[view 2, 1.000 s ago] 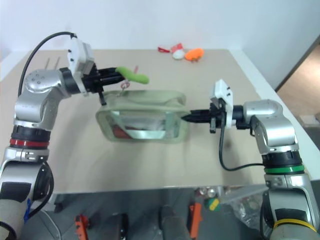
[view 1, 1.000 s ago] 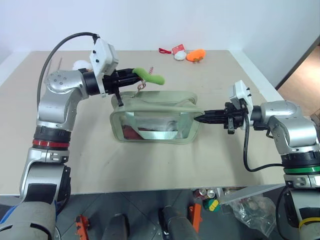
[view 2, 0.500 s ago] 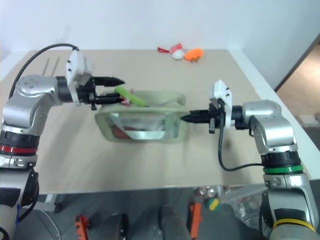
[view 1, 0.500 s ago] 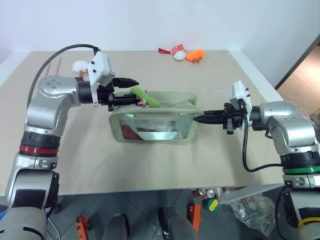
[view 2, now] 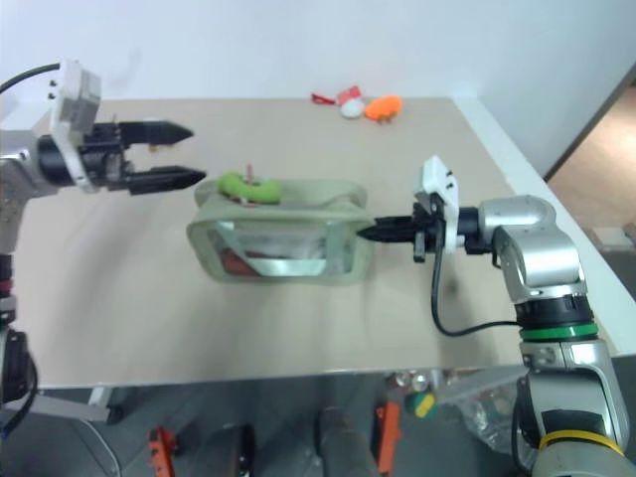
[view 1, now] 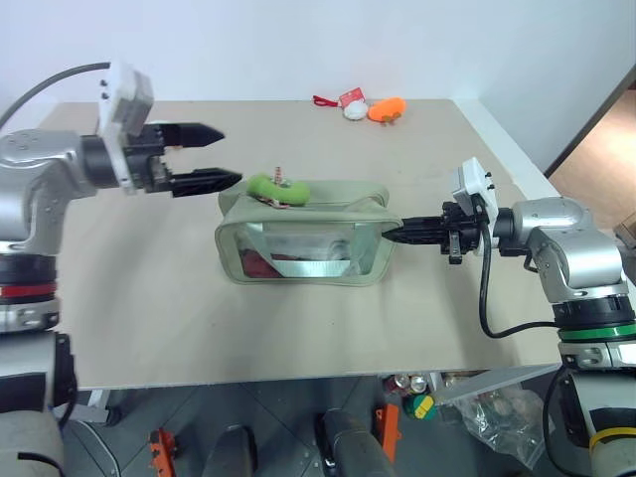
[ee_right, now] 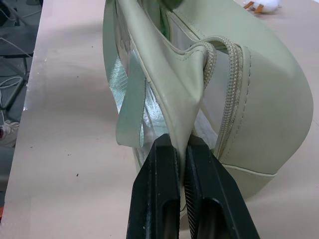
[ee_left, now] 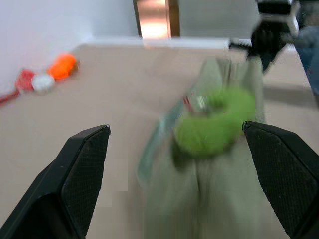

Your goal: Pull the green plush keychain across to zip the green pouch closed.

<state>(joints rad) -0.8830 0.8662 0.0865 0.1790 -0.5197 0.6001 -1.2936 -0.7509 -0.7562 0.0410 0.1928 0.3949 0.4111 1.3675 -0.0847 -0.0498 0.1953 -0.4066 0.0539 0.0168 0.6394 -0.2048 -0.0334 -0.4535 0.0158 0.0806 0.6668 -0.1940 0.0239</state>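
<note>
The green pouch (view 1: 298,238) lies on the table (view 1: 149,298) between my arms. The green plush keychain (view 1: 276,188) rests curled on the pouch's top at its left end, by the zipper. My left gripper (view 1: 230,155) hovers open just left of the keychain, touching nothing. In the left wrist view its black fingers (ee_left: 84,169) stand wide apart with the keychain (ee_left: 214,123) ahead of them. My right gripper (view 1: 390,236) is shut on the pouch's right-end fabric tab, seen pinched in the right wrist view (ee_right: 182,142).
A white plush toy (view 1: 356,111) and an orange plush toy (view 1: 389,108) lie at the table's far edge. The table's right edge runs close behind my right arm, and its front edge is near me.
My left gripper opened and let go of the keychain, then drew back to the left. The keychain dropped onto the pouch's top. The right gripper kept its hold and place.
</note>
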